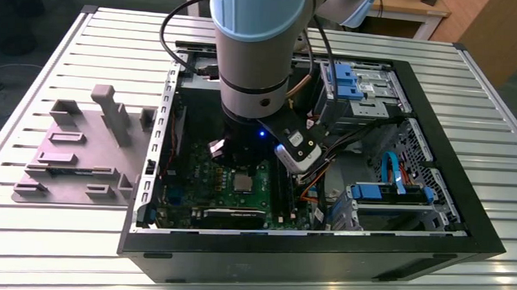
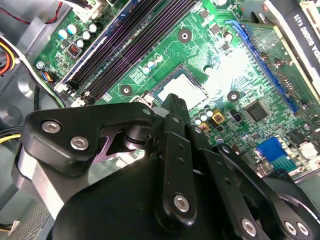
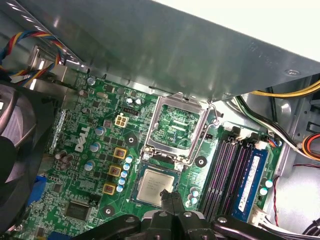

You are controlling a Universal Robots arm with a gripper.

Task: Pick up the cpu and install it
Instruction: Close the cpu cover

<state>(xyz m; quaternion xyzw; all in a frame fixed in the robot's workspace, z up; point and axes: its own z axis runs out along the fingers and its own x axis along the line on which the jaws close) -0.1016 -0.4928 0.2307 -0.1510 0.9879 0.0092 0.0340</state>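
The cpu (image 3: 156,187) lies seated, metal frame (image 3: 151,134) open beside it. The end effector (image 3: 170,197), narrow and empty, hangs over its edge.

The cpu (image 1: 242,181), a small, flat, square chip with a silvery-white metal top, lay just below the centre of the exterior view. It rested level, metal face up, seated squarely in its socket (image 3: 134,192) on the green circuit board (image 3: 90,150). In both wrist views the cpu (image 3: 156,187) (image 2: 181,90) was uncovered.
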